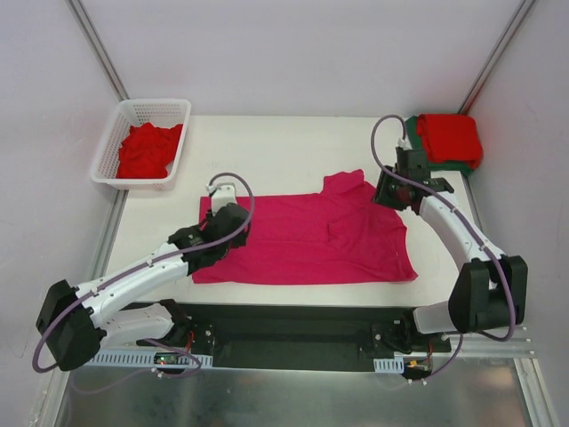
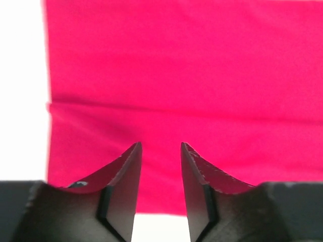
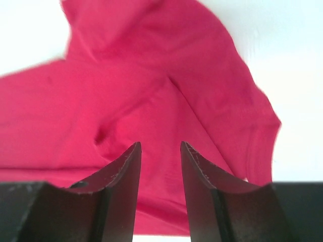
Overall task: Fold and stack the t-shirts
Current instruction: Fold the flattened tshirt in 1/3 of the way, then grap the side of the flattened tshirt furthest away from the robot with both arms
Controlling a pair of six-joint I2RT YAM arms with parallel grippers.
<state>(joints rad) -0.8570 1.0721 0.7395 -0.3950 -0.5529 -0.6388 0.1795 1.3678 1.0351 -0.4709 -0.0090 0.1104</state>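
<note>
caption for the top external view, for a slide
Left gripper and right gripper open above a magenta-pink t-shirt laid out; folded stack at far right, red shirts in basket.

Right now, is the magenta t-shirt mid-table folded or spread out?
Spread, at most partly folded: magenta t-shirt lies flat and wide across the table, one sleeve sticking out. Unlike the folded red t-shirt far right.

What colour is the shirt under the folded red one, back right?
Dark green; the bottom shirt peeks out under the red shirt. Best in top external view.
</note>
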